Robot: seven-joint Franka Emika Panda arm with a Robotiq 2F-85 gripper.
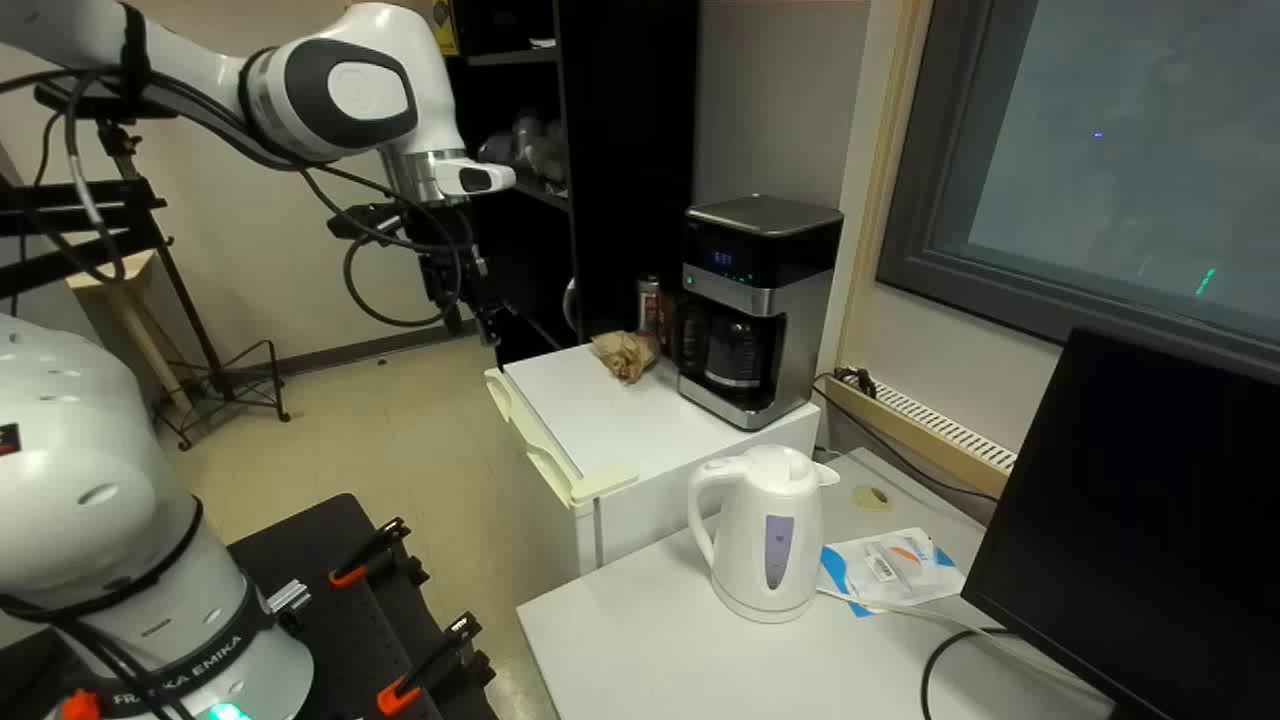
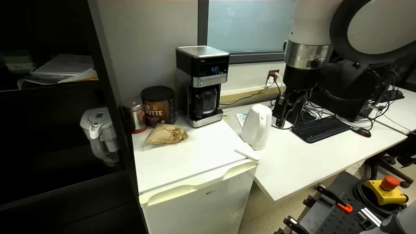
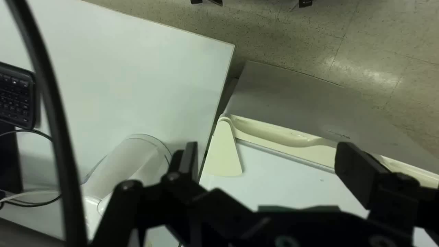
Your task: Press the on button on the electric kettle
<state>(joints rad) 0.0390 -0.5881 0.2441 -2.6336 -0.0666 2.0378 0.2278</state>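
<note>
The white electric kettle (image 1: 745,545) stands upright on the desk beside the mini fridge, with its loop handle toward the arm's side and its small spout facing away. It also shows in an exterior view (image 2: 255,128) and, partly covered by the gripper, at the lower left of the wrist view (image 3: 120,164). I cannot make out its on button. My gripper (image 1: 472,325) is open and empty, held high in the air and apart from the kettle. In the wrist view its spread fingers (image 3: 267,157) frame the fridge top. It also shows in an exterior view (image 2: 282,120).
The white mini fridge (image 2: 191,162) bears a black coffee maker (image 2: 203,86), a crumpled paper bag (image 2: 167,134), a coffee can (image 2: 158,107) and a metal canister (image 2: 136,117). The desk (image 2: 302,159) holds a keyboard (image 2: 321,128), cables and a monitor (image 1: 1140,530).
</note>
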